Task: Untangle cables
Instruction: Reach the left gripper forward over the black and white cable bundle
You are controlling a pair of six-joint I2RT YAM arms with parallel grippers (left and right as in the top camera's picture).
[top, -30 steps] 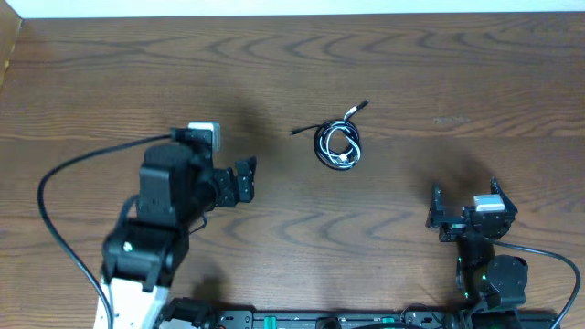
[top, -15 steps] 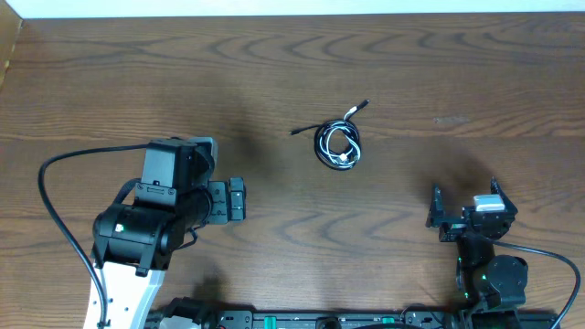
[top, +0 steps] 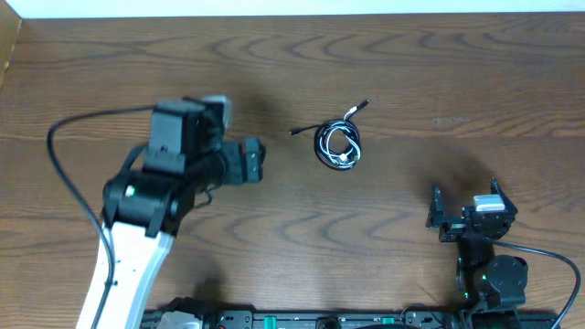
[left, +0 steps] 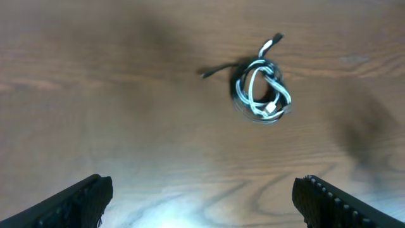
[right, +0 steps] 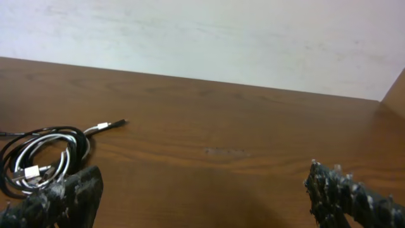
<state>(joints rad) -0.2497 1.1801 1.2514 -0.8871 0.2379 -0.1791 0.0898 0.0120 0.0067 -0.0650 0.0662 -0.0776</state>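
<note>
Cables [top: 338, 144] are lying in one small coiled bundle near the middle of the table [top: 457, 73], nobody touching them. In the left wrist view the white cord [left: 253, 76] is looping through the black cord [left: 218, 68], with one short black tail poking out to the side and a plug end sticking up and away from the coil.

The left gripper [top: 249, 163] is hovering beside the bundle, pointing toward it but well apart from it. Its jaws are standing wide and nothing is sitting between them. The right gripper [top: 466, 194] is parked near the front edge of the table, jaws also spread and empty, and its camera is catching the coil off to the low left.

By my read, we are sitting in the approach stage, with no grasp made and no strand separated. The next move is calling for a descent onto one free end, probably the loose black tail. The other arm is likely needed to pin or take the white loops, so pulling teases the coil apart rather than dragging it whole.
</note>
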